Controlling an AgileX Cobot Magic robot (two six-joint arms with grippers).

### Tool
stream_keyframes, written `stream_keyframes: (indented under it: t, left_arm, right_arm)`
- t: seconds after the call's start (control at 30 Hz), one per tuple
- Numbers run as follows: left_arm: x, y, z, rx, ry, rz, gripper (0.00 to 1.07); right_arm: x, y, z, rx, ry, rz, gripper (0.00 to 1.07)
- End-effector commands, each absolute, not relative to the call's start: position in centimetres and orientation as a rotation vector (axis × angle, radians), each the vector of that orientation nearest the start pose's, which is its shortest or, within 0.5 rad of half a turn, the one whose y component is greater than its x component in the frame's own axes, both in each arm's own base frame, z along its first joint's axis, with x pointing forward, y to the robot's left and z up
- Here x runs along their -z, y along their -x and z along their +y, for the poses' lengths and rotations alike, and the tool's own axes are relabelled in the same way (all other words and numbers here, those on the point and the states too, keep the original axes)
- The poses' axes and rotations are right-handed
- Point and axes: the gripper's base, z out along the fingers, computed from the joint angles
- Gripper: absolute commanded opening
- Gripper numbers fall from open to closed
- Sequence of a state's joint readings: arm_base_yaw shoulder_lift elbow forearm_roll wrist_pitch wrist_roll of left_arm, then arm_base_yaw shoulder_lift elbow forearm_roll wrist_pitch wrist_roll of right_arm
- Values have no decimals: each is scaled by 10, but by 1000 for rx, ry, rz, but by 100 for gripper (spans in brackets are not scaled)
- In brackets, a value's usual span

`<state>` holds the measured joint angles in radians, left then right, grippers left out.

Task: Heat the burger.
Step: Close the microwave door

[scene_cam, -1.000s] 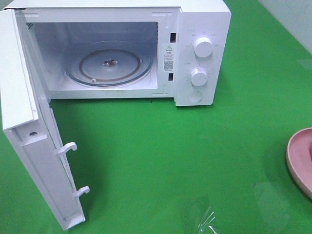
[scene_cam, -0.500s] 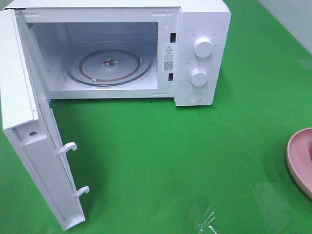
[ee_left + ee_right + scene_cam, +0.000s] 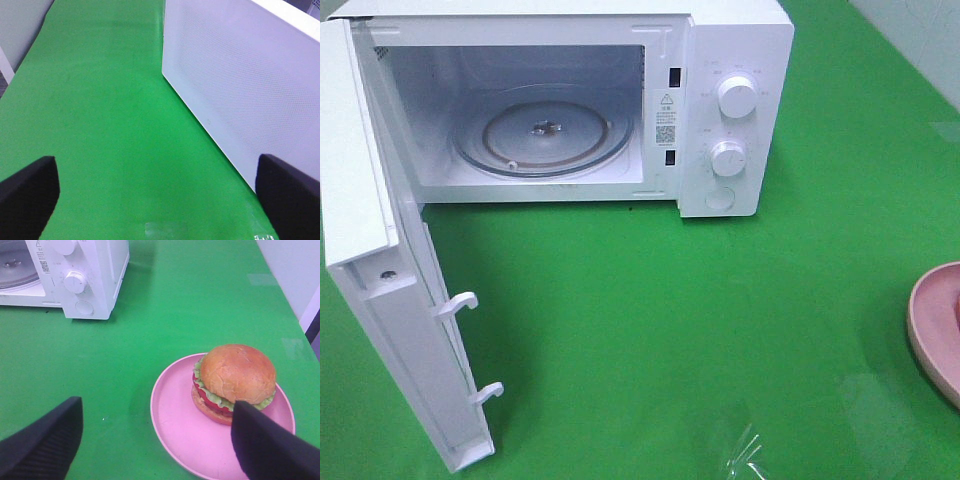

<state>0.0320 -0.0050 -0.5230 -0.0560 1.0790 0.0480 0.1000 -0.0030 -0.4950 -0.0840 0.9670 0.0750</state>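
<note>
Green table [image 3: 190, 300], glossy golden-bunned burger [image 3: 234, 382] on pink plate [image 3: 175, 420], both grippers' fingers spread, empty.

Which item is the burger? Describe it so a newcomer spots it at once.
Start from the white microwave standing with its door open on the green table; off to its control-knob side lies a pink round plate. The burger sits on that plate, toward one side. It is the only food in view: glossy golden-brown bun over red and green layers.

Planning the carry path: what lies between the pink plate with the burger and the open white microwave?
Nothing: only bare green tabletop separates the round pink plate holding the golden-bunned burger from the white microwave, seen in the right wrist view.
</note>
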Motion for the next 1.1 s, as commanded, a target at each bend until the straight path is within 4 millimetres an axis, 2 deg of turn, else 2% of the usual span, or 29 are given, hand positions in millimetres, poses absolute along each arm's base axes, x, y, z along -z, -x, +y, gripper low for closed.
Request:
stream_keyframes:
  t: [0.03,1.1]
  left_arm:
    - [-282,9,-5,19,-17,2020,100]
    - [-282,9,-5,19,-17,2020,100]
  right_arm:
    - [-283,5,-7,-3,25,1920,76]
    - [-283,5,-7,-3,25,1920,76]
